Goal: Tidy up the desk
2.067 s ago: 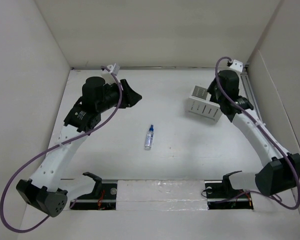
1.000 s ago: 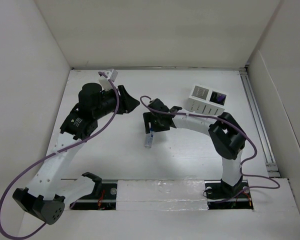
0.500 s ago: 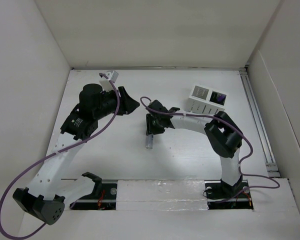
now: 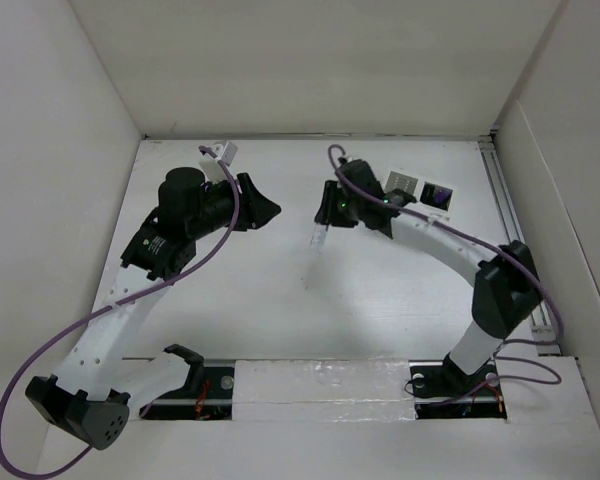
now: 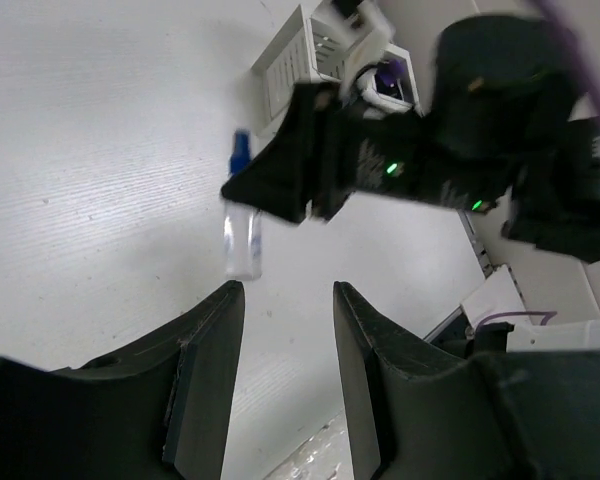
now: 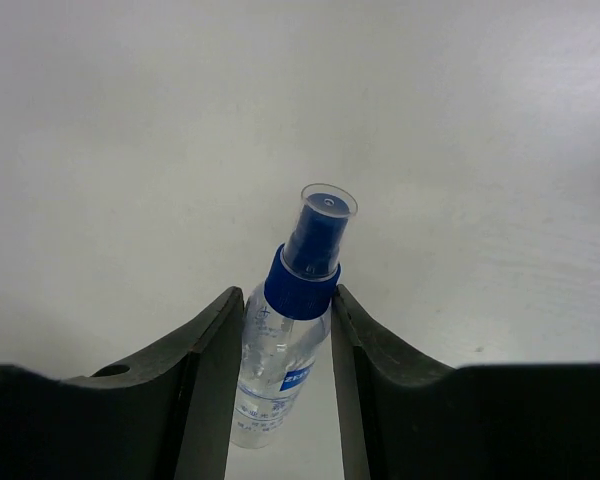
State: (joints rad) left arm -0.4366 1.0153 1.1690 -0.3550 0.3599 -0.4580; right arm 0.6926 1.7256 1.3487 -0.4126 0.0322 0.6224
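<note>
A small clear spray bottle with a blue cap is held between the fingers of my right gripper, above the white desk, a little left of the organizer. In the right wrist view the jaws of the right gripper press on the blue collar of the bottle. The left wrist view shows the bottle hanging from the right gripper, clear of the desk. My left gripper is open and empty at the back left; its jaws stand apart.
A small white compartmented organizer box stands at the back right and also shows in the left wrist view. A metal rail runs along the back edge. White walls bound the desk, with a rail track along the right wall.
My right gripper shut on the spray bottle lying mid-desk, lifted it and carried it back and right towards the organizer. The left arm has barely moved.
</note>
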